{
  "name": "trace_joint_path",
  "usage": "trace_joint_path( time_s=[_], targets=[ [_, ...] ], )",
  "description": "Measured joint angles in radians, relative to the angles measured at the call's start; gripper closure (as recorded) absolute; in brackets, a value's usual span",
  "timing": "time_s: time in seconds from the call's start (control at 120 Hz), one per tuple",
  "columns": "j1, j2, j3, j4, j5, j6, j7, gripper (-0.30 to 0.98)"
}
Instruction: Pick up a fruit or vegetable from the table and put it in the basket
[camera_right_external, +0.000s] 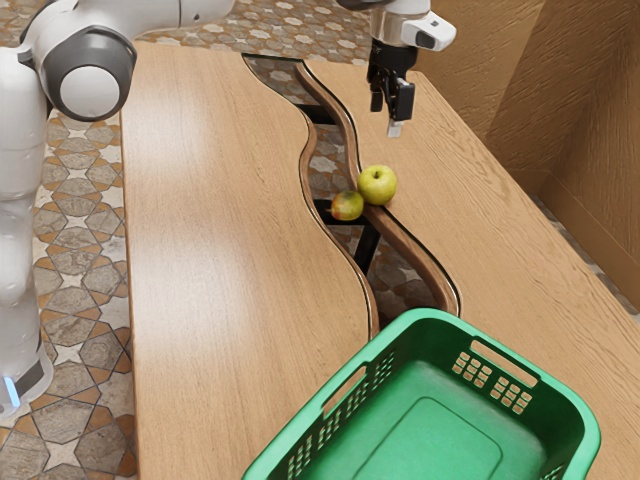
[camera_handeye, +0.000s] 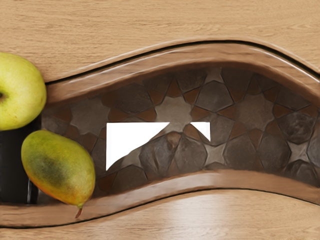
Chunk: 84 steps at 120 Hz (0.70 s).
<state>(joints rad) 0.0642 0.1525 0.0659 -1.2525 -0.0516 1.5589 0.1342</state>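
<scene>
My gripper (camera_right_external: 386, 114) hangs above the table near its far end, open, its two fingers apart with nothing visible between them. A yellow-green apple (camera_right_external: 377, 185) lies at the edge of the table's curved opening, lower than the hand. Close beside it is a green and reddish mango (camera_right_external: 347, 206), over the opening by a black crossbar. In the wrist view the apple (camera_handeye: 20, 92) is partly cut off, with the mango (camera_handeye: 59, 167) near it, stem visible. The green basket (camera_right_external: 581, 424) stands toward the exterior view's bottom right.
The wooden table (camera_right_external: 220, 250) is split by a winding opening with raised wooden edges (camera_right_external: 420, 262), and the tiled floor shows through it. A brown wall (camera_right_external: 590, 120) rises beyond the table. White patches (camera_handeye: 131, 140) appear over the opening in the wrist view.
</scene>
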Motion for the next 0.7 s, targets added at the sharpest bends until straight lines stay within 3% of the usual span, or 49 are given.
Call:
trace_joint_path(
  time_s=[0.258,0.317,0.383,0.458,0.7],
  targets=[
    [-0.015,-0.027,-0.002,-0.021,0.006,-0.036,0.021,0.00],
    [-0.023,-0.081,0.011,-0.109,0.012,-0.061,0.015,0.00],
    [-0.022,-0.207,0.025,-0.314,0.014,-0.043,0.008,0.00],
    [-0.010,-0.253,0.041,-0.449,-0.005,-0.011,0.000,0.00],
    [-0.023,-0.222,0.100,-0.524,-0.045,0.054,-0.068,0.00]
  ],
)
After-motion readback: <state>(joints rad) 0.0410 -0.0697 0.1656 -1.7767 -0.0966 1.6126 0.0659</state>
